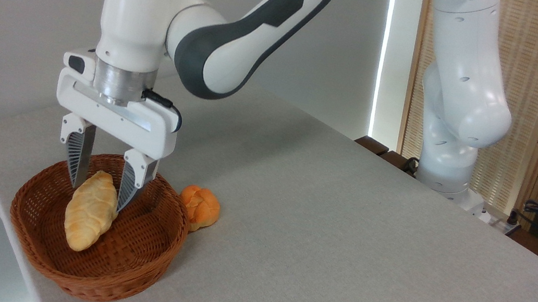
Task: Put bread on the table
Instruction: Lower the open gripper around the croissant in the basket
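Observation:
The bread (89,215), a pale golden ridged loaf, is inside the brown wicker basket (137,264) at the table's left end. It is tilted, its upper end up between my fingers and its lower end toward the basket's front. My gripper (99,198) points down at a slight tilt into the basket and is open around the loaf's upper end, one finger on each side. The table (343,224) is covered in light grey-beige cloth.
A small round orange knotted bun (200,206) lies on the cloth, touching the basket's right rim. The arm's white base (448,166) stands at the table's far right edge. The table's left and front edges are close to the basket.

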{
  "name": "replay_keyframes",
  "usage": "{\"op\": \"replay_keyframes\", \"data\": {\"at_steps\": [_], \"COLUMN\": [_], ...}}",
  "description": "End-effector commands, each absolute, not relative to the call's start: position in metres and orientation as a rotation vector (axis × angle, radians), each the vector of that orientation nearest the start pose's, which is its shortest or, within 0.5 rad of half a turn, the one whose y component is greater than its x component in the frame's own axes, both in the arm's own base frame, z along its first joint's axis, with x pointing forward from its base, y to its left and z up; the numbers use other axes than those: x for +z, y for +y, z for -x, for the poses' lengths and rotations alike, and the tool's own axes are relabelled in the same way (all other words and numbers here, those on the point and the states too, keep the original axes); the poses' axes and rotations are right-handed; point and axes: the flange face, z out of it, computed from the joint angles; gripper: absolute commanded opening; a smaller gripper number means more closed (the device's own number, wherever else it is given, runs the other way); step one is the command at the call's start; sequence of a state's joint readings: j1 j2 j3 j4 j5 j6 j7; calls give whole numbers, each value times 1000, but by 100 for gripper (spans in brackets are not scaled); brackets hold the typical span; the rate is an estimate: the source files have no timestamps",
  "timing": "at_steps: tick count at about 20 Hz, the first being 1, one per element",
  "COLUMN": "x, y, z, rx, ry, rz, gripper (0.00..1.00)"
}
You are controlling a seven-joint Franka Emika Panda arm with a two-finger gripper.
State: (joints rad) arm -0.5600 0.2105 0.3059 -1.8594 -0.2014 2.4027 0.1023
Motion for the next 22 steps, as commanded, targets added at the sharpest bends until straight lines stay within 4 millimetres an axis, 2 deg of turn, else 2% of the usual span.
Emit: {"op": "replay_keyframes", "data": {"at_steps": [1, 3, 6, 12, 13, 16, 17, 22], "x": [437, 425, 414, 402, 401, 402, 402, 405], "y": [-186, -195, -198, -210, -209, -210, -210, -210], "z": [-626, -625, -630, -628, -628, -628, -628, -628], "rx": [-611, -583, -609, -595, -590, -592, -595, -601], "ry": [332, 359, 357, 393, 394, 427, 439, 455], "rz": [3203, 3198, 3184, 3174, 3170, 3143, 3134, 3120], "gripper": [100, 100, 100, 100, 96, 53, 47, 44]}}
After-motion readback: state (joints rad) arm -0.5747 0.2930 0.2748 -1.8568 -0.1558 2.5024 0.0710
